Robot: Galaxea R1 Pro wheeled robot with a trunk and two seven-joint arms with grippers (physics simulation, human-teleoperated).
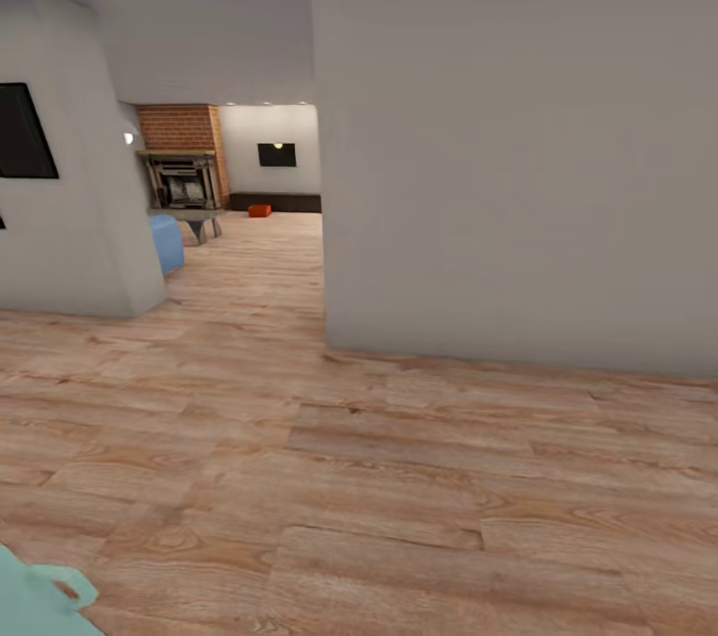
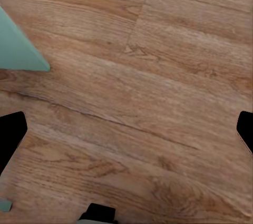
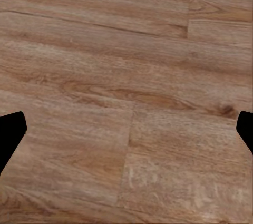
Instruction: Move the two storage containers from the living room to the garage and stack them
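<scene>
Far down the passage, in the living room, one small red-orange storage container [image 1: 259,210] sits on the wood floor below the wall TV [image 1: 276,155], near the brick fireplace [image 1: 182,167]. The garage and its floor are out of view. My left gripper [image 2: 126,129] is open over bare wood planks, its dark fingertips [image 2: 10,134] at the picture's two sides. My right gripper [image 3: 126,129] is open too, with only planks between its fingertips [image 3: 9,132].
A broad grey wall [image 1: 519,148] blocks the right side; its corner edges the passage. A second wall [image 1: 70,197] with a dark screen stands left. A blue sofa end [image 1: 167,242] juts into the passage. A pale teal object shows at lower left.
</scene>
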